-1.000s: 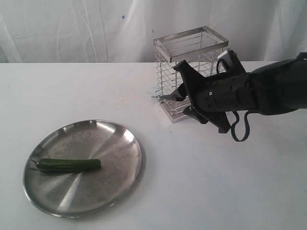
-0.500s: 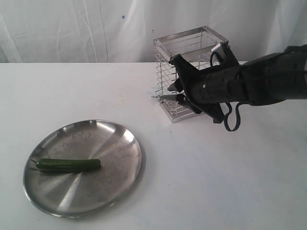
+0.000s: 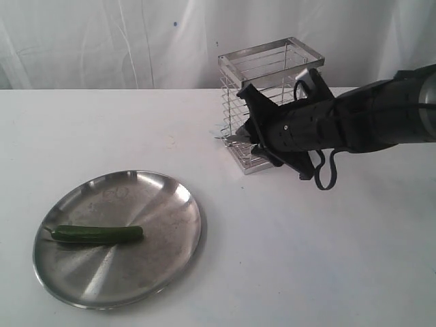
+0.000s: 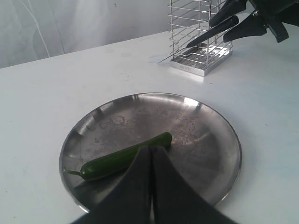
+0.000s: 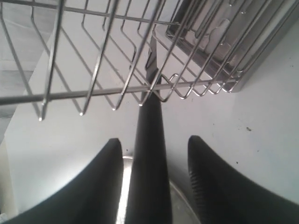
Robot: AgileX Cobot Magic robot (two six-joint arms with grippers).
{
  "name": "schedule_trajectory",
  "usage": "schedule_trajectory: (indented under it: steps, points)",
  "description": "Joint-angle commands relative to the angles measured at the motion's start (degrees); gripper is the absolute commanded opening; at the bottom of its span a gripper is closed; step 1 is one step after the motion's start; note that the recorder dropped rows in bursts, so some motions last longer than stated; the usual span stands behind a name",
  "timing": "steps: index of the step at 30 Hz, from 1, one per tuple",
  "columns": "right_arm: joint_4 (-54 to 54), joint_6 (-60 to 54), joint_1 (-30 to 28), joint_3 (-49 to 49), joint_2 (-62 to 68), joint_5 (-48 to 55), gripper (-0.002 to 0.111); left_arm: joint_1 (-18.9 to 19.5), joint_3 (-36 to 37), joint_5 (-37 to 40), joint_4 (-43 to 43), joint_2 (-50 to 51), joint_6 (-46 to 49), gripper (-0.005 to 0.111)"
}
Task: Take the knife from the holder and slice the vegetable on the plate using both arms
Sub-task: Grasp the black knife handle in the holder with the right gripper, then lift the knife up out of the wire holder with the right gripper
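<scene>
The knife lies slanted through the wire holder. Its black handle sits between the fingers of my right gripper, and its blade tip pokes out of the holder's left side. That gripper is open, with a gap showing on each side of the handle. The green vegetable lies on the steel plate at the front left. My left gripper is shut and empty, hanging over the plate just beside the vegetable. It does not show in the exterior view.
A white table carries everything, with a white curtain behind it. The holder stands at the back, to the right of the plate. The right arm reaches in from the right edge, a cable loop hanging under it.
My right gripper has moved left and up against the holder, sliding farther along the knife handle, and its jaws have narrowed slightly. Plate, vegetable and holder have not moved.
</scene>
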Motion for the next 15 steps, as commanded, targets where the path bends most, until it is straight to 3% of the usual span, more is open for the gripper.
schedule_trajectory:
  steps: [1, 7, 9, 15]
  points:
    - [-0.1, -0.7, 0.1, -0.3, 0.0, 0.2, 0.034, 0.2, 0.1, -0.2, -0.1, -0.3, -0.2, 0.000]
    - [-0.4, -1.0, 0.1, -0.3, 0.0, 0.3, 0.013, 0.2, 0.1, -0.2, -0.1, -0.3, -0.2, 0.000]
    - [-0.4, -5.8, 0.1, -0.9, 0.0, 0.4, 0.008, 0.2, 0.1, -0.2, -0.1, -0.3, -0.2, 0.000]
    - [-0.8, -19.4, 0.1, -2.9, -0.6, 0.1, 0.007, 0.2, 0.1, -0.2, -0.1, -0.3, -0.2, 0.000]
